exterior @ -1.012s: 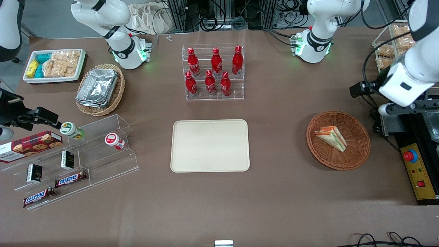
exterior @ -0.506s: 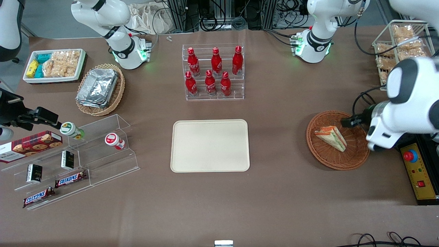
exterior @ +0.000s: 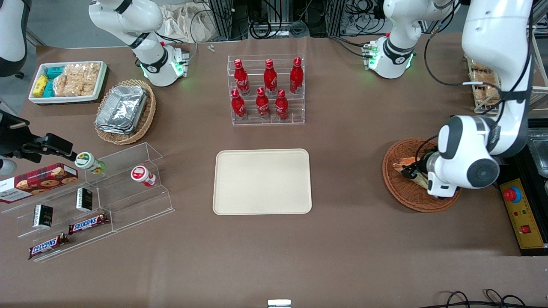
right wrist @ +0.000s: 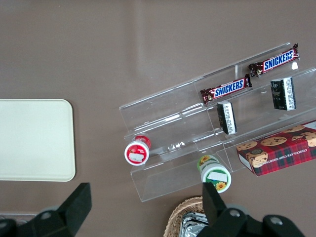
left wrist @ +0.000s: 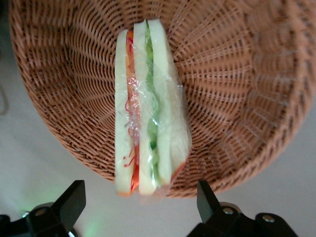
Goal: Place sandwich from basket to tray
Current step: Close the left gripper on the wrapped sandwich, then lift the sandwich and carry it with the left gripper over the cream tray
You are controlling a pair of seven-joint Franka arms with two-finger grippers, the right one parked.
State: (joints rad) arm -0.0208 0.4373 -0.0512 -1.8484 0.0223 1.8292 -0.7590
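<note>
The sandwich (left wrist: 148, 108), a wrapped white-bread wedge with orange-red and green filling, lies in the round reddish-brown wicker basket (left wrist: 237, 74) toward the working arm's end of the table. In the front view the arm's wrist covers most of the sandwich (exterior: 403, 164) and part of the basket (exterior: 391, 186). My gripper (exterior: 414, 173) hangs low over the basket, open. In the wrist view the gripper (left wrist: 139, 197) straddles the sandwich's wide end without touching it, the dark fingertips (left wrist: 74, 197) standing apart. The cream tray (exterior: 262, 182) lies bare at mid-table, also seen as the tray (right wrist: 34, 138) in the right wrist view.
An acrylic rack of red bottles (exterior: 267, 90) stands farther from the front camera than the tray. A yellow control box with a red stop button (exterior: 520, 214) sits beside the basket. A wire rack of snacks (exterior: 483, 85) stands at the working arm's end. An acrylic snack shelf (exterior: 94, 201) is at the parked arm's end.
The working arm has swung in from the table's end and come down over the basket. It now covers most of the sandwich in the front view. The sandwich has not moved.
</note>
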